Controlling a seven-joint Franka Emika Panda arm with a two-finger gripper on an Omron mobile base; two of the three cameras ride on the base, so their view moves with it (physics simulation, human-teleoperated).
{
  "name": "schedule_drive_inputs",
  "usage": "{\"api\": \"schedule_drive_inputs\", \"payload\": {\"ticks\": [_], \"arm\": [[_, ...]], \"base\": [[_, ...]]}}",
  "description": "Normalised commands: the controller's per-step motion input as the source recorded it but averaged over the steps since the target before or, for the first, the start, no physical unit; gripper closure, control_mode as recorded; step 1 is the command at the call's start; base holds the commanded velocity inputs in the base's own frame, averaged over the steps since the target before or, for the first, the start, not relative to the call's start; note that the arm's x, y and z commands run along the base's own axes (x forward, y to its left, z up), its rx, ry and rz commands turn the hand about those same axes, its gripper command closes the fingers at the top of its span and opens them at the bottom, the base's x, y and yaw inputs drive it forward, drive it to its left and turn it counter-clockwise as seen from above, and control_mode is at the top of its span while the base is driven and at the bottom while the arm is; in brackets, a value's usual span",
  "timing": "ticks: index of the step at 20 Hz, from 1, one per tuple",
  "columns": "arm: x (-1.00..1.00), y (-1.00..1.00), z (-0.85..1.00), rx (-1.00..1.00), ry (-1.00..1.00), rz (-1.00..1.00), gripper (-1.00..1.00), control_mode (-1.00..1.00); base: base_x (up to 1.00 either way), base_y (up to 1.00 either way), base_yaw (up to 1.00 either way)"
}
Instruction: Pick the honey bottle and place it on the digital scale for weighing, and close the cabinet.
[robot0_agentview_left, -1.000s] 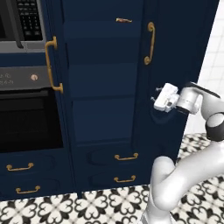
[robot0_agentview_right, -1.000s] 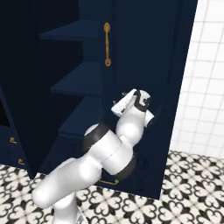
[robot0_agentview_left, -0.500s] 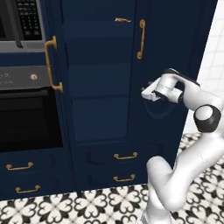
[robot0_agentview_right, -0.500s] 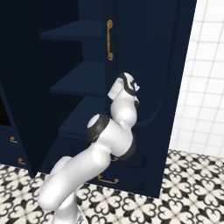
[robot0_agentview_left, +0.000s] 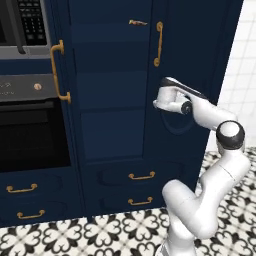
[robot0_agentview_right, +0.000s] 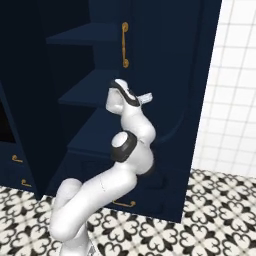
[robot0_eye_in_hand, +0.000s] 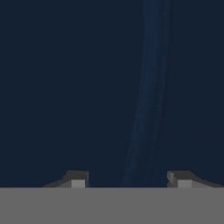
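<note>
A patterned black-and-white tile floor (robot0_agentview_left: 75, 235) runs beneath the tall navy cabinet (robot0_agentview_left: 115, 100), which has long brass handles (robot0_agentview_left: 158, 44), bare inner shelves (robot0_agentview_right: 82, 92) and drawers (robot0_agentview_left: 137, 175) below. Its left door stands open. The gripper (robot0_eye_in_hand: 129, 179), open with nothing between its tips, sits right at the right door's (robot0_agentview_right: 165, 70) face.

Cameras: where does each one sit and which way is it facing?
Left base view: behind-left of the arm, facing the cabinet front and oven; arm rises lower right.
Right base view: behind-right, facing the cabinet's shelves and tiled wall; arm rises lower left.
Hand view: on the hand, close against a navy panel; fingers at bottom.
Shared: both base views show the brass handle.
</note>
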Motion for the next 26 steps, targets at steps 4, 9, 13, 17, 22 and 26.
{"api": "schedule_drive_inputs", "payload": {"ticks": [4, 9, 13, 17, 22, 26], "arm": [[-0.82, -0.35, 0.14, 0.13, -0.07, 0.0, -1.0, -1.0], [-0.96, -0.41, 0.8, 0.17, -0.09, 0.0, -1.0, -1.0], [-0.83, -0.11, 1.0, 0.2, -0.19, 0.0, -1.0, -1.0], [-0.49, 0.0, 0.97, 0.01, -0.56, -0.09, -1.0, -1.0], [-0.53, 0.0, 0.44, -0.16, -0.97, -0.06, -1.0, -1.0], [-0.78, 0.04, 0.17, -0.31, -0.95, -0.12, -1.0, -1.0]], "base": [[0.0, 0.0, 0.0], [0.0, 0.0, 0.0], [0.0, 0.0, 0.0], [0.0, 0.0, 0.0], [0.0, 0.0, 0.0], [0.0, 0.0, 0.0]]}}
